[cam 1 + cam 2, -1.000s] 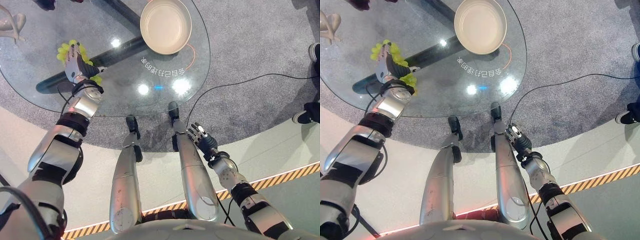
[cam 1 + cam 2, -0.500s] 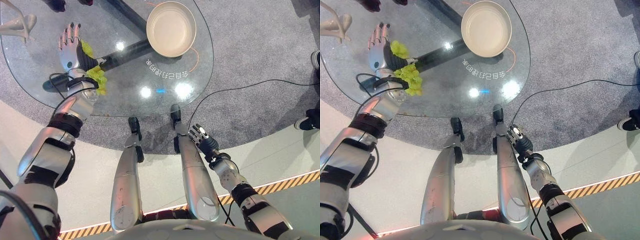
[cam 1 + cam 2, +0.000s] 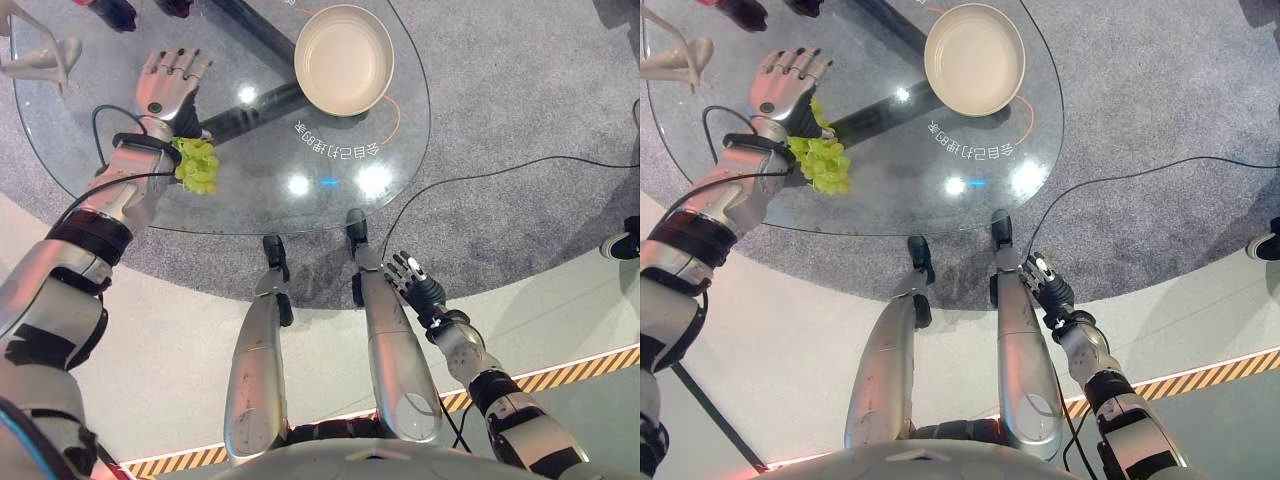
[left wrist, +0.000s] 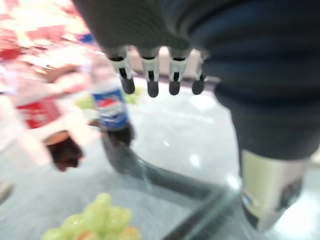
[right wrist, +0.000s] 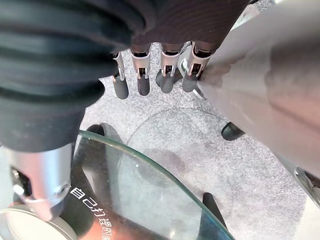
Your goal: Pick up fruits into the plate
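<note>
The round glass table [image 3: 120, 190] spreads beneath the raised left hand [image 3: 166, 84], whose fingers are straight and spread wide, holding nothing. The cream plate [image 3: 344, 57] sits well off to that hand's right, on the table's far side. A bunch of green grapes [image 3: 197, 166] lies on the glass just below the left wrist. The right hand [image 3: 420, 290] hangs low beside the table's near edge, fingers loosely open.

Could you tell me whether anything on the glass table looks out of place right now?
Yes: the grapes lie on the glass table, not in the plate. The left hand hovers past them with straight fingers, holding nothing. The right hand hangs low, off the table.
</note>
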